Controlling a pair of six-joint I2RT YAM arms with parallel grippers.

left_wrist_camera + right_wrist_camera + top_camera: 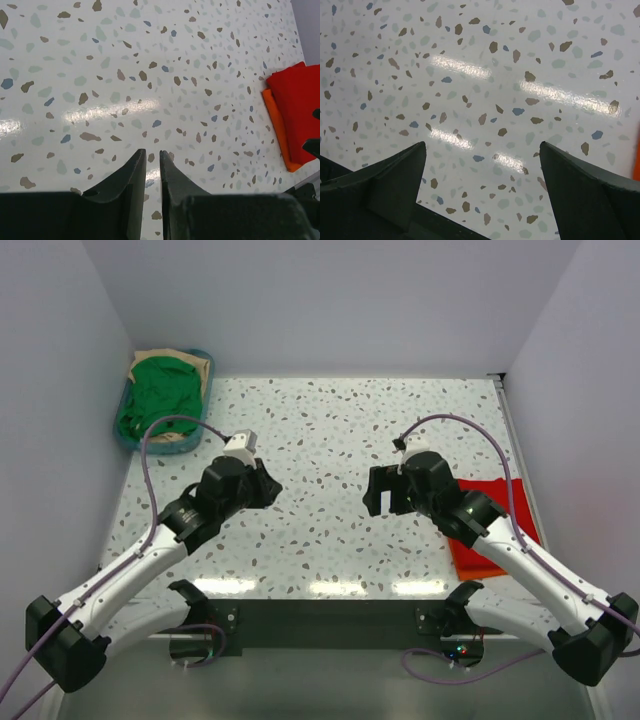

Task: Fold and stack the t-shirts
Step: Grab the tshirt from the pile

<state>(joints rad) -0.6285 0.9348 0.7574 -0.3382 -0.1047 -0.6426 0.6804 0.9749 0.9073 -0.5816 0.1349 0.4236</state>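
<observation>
The red-orange t-shirt (497,532) lies folded flat at the table's right edge, partly under my right arm. It also shows in the left wrist view (297,107). The bright green t-shirt (158,395) lies crumpled in the teal basket (168,448) at the back left. My left gripper (268,486) hovers over bare table left of centre, its jaws nearly together and empty (152,151). My right gripper (385,502) hovers over bare table right of centre, just left of the red-orange shirt, with its jaws wide apart and empty (482,145).
A tan cloth (178,361) lies under the green shirt in the basket. The speckled tabletop (330,430) stretches between the two grippers. White walls close in the back and both sides.
</observation>
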